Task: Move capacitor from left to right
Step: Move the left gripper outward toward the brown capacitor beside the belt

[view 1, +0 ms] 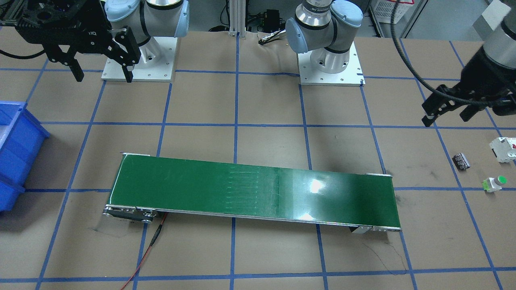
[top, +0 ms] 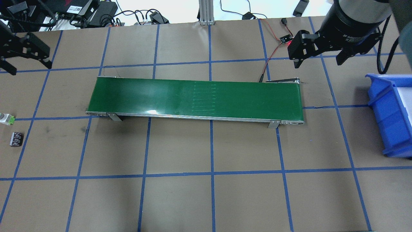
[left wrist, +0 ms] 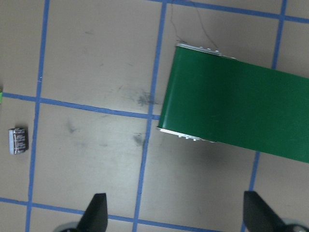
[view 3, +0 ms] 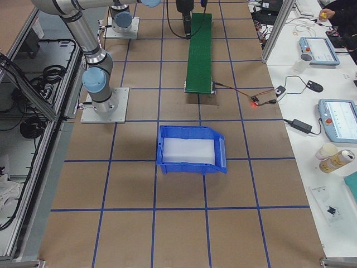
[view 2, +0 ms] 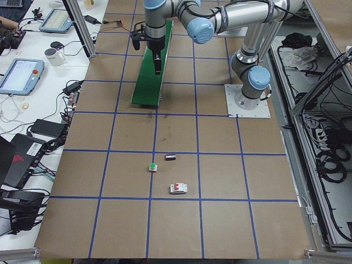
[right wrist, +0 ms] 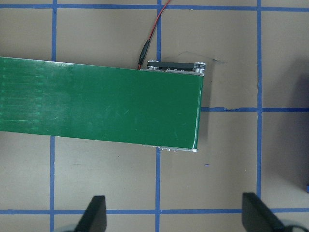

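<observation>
The capacitor point(view 1: 461, 161) is a small dark cylinder with pale stripes, lying on its side on the brown table beyond the left end of the green conveyor belt point(view 1: 254, 189). It also shows in the overhead view point(top: 16, 139), the exterior left view point(view 2: 170, 157) and at the left edge of the left wrist view point(left wrist: 18, 141). My left gripper point(view 1: 446, 117) is open and empty, held in the air behind and above the capacitor, clear of it. My right gripper point(view 1: 104, 77) is open and empty above the table near the belt's other end point(right wrist: 174, 215).
A white button with a green cap point(view 1: 495, 183) and a white boxy block with a red mark point(view 1: 504, 149) lie close to the capacitor. A blue bin point(top: 389, 116) stands at the table's right end. A red wire point(top: 270, 58) runs to the belt's right end.
</observation>
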You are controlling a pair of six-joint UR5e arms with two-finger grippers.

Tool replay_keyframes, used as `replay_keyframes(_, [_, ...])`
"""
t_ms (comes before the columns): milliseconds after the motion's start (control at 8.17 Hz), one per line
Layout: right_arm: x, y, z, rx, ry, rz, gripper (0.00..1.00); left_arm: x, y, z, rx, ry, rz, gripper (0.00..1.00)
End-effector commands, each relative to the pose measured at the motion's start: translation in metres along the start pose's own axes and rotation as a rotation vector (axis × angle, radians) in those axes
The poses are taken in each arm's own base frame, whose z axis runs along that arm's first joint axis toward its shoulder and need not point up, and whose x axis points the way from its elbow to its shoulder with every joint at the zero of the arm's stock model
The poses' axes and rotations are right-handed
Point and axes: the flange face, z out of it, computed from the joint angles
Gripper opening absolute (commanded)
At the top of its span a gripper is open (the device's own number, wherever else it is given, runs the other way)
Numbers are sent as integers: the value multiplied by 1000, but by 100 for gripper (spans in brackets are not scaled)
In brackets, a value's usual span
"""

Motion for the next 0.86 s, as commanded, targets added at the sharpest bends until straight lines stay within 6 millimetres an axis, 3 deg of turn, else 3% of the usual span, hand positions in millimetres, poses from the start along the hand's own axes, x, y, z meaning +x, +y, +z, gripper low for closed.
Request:
replay_keyframes(0, [-1, -1, -1, 6, -10, 2, 100, -109, -24, 29, 49, -26, 16, 100])
replay_keyframes(122, [0, -1, -1, 8, -16, 5, 100, -125, -37, 53, 34, -30, 46, 100])
replay_keyframes(367, [-1, 0, 0, -1, -13, 4, 100, -178, -43, 100, -36, 5, 69, 100])
replay_keyframes(612, [0, 1, 1, -5, -9, 4, 100, -194, -38, 139, -90, 37, 150, 100])
replay_keyframes(735, [0, 1, 1, -6, -7, 2, 100, -210, -35, 147, -58, 14, 147, 100])
